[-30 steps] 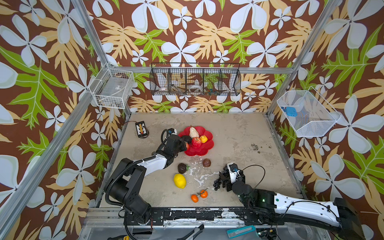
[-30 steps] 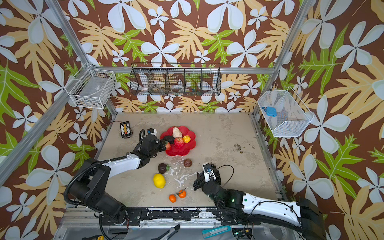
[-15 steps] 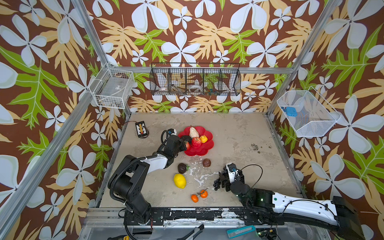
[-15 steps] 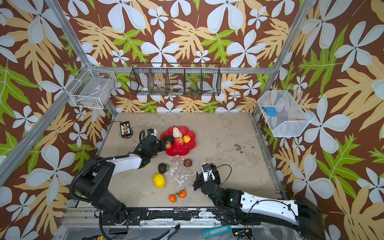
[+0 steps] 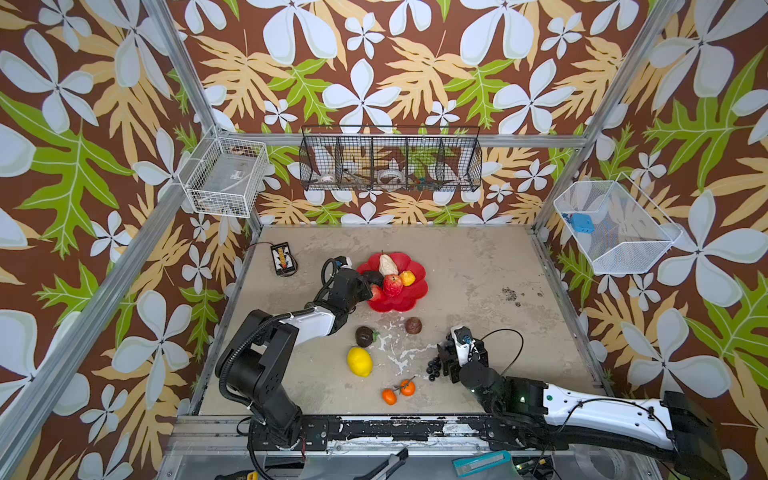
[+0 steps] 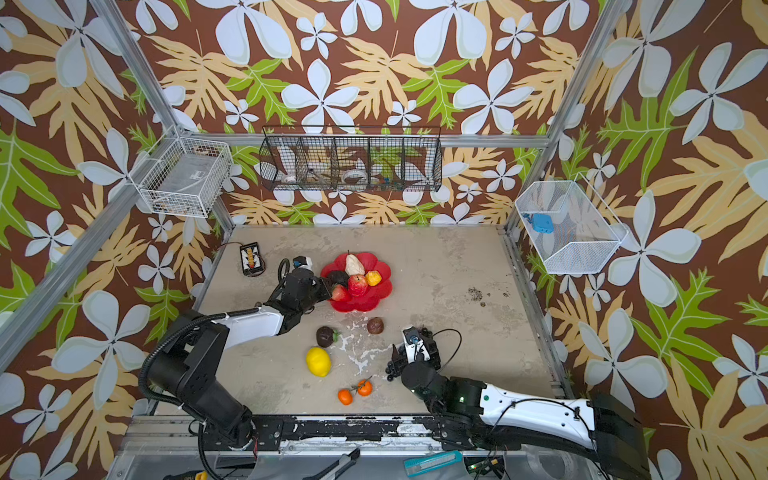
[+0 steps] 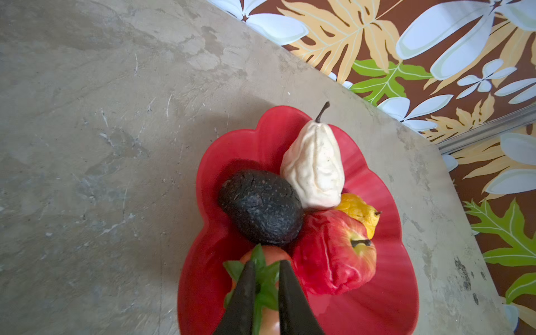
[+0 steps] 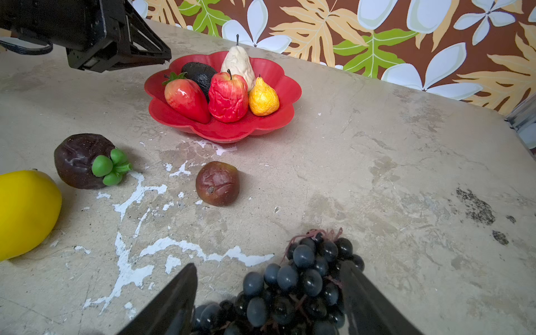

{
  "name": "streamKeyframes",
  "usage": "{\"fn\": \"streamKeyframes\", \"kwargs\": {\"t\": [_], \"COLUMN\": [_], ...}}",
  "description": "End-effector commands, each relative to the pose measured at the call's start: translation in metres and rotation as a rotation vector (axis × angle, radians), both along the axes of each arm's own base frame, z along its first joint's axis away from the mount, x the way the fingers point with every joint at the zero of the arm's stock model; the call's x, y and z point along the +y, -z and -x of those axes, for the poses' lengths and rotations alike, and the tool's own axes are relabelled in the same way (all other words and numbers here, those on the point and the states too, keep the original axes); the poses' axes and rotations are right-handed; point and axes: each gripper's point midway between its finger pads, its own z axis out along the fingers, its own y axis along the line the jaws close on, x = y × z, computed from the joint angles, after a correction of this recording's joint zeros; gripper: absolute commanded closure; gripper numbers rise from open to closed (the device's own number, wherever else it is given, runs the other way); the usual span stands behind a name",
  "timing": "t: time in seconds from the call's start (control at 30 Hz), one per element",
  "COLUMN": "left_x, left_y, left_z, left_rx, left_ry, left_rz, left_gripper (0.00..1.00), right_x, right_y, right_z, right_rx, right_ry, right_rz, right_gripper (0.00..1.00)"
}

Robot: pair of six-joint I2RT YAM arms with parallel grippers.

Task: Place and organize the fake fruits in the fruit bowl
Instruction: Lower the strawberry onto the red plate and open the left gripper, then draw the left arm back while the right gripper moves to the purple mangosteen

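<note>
Left wrist view alone shows left gripper (image 7: 267,262) barely parted astride strawberry (image 7: 274,254) leaves.

The fruit bowl (image 8: 226,132) is glossy red plastic, and the strawberry (image 8: 185,98) is shiny and smooth. The avocado (image 7: 261,203) looks matt, rough and pitted; the tabletop (image 8: 377,174) is dull, scuffed and chipped.

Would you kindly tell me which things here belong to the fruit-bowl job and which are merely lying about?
Job: fruit bowl, pear, avocado, apple, strawberry, small yellow fruit, lemon, grape bunch, two oranges, two dark fruits.
Lying about: small black box, wire baskets, blue item, utility knife.
</note>
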Motion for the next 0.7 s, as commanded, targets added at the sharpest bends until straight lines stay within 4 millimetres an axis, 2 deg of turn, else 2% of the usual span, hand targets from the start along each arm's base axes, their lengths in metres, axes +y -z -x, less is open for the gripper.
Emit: {"fn": "streamKeyframes", "kwargs": {"t": [0.0, 0.17, 0.3, 0.4, 0.53, 0.67], "left_x": [0.003, 0.006, 0.005, 0.015, 0.039, 0.051], "left_y": [-0.014, -0.039, -0.051, -0.048, -0.04, -0.028], "left_z": [0.0, 0.02, 0.054, 0.085, 0.123, 0.141], "left_rx": [-0.02, -0.06, -0.072, -0.079, -0.113, -0.113], "left_ry": [-0.01, 0.02, 0.095, 0.112, 0.081, 0.069], "left_rz": [-0.002, 0.044, 0.103, 0.12, 0.116, 0.094], "left_gripper": [0.8, 0.71, 0.66, 0.64, 0.54, 0.42], "right_x": [0.0, 0.005, 0.013, 0.029, 0.054, 0.076], "right_y": [-0.006, -0.005, -0.006, -0.004, 0.0, 0.0], "right_z": [-0.003, -0.002, 0.001, 0.008, 0.016, 0.015], "right_rx": [-0.018, -0.002, 0.049, 0.124, 0.224, 0.302], "right_ry": [0.017, 0.0, -0.022, -0.088, -0.182, -0.218], "right_rz": [-0.017, -0.008, -0.022, -0.038, -0.042, -0.052], "right_gripper": [0.23, 0.22, 0.22, 0.22, 0.22, 0.24]}}
